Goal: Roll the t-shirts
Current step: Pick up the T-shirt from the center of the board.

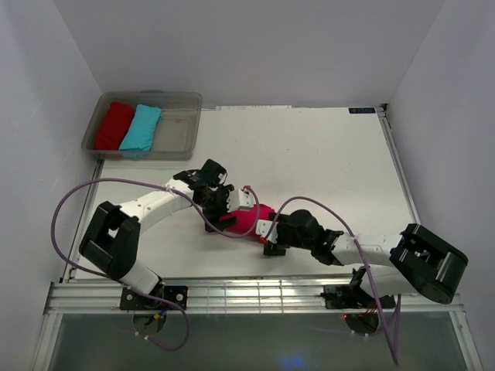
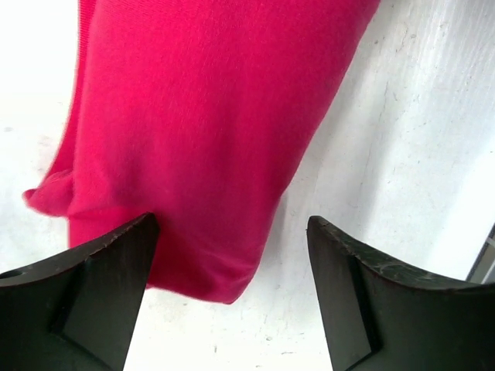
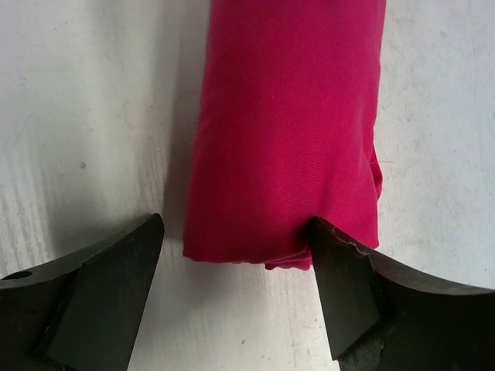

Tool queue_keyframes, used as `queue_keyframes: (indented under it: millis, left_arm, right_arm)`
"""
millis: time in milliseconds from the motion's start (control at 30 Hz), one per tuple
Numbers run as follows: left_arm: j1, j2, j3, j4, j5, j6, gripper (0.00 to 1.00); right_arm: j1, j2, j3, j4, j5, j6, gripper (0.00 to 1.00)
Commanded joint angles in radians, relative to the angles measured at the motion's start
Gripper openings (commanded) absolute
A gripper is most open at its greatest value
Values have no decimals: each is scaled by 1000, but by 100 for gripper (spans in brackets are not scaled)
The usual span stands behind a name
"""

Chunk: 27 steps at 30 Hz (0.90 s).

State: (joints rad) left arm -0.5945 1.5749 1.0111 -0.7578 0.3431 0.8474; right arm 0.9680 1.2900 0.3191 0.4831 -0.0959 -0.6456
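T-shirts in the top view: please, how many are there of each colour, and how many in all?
Magenta-pink t-shirt, on the table: 1
Red t-shirt, in the clear bin: 1
Turquoise t-shirt, in the same bin: 1
Total: 3

The pink t-shirt [image 3: 286, 131] between the fingers [image 3: 93, 294] of the right gripper [image 3: 237, 224] is soft matt cloth with a fine knit. It is smooth along its length and slightly puckered at the end nearest the fingers. Those fingers look like matt black plastic (the right one is chipped and rough along its edge). The left gripper [image 2: 230, 224] has the same dull black finish. Under both, the counter [image 2: 418, 116] is white and faintly glossy, streaked with scuffs and specks. Well beyond the grippers, a bin [image 1: 178, 133] of cloudy translucent plastic holds a red t-shirt [image 1: 114, 126] and a turquoise t-shirt [image 1: 141, 129], both matt cloth.
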Motion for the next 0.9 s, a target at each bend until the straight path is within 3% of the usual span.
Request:
queue_keyframes:
  millis: [0,167,367,600,867]
  left_arm:
    - [-1,-102,-14,113,2,4,89]
    - [-47,-251,-52,146,36,62,98]
    - [-178,-316,-215,348,-105,68,98]
    - [-243,-204,-252,544,-280,55,98]
    - [-243,-53,-152,499,-273,7,98]
  right_arm:
    - [-40,15,49,61,-28,98,81]
    - [-104,52,77,18,-103,193,77]
    - [-152,103,101,3,-145,320,72]
    - [-215,51,68,35,-222,416,72]
    - [-216,-26,55,55,-255,403,73]
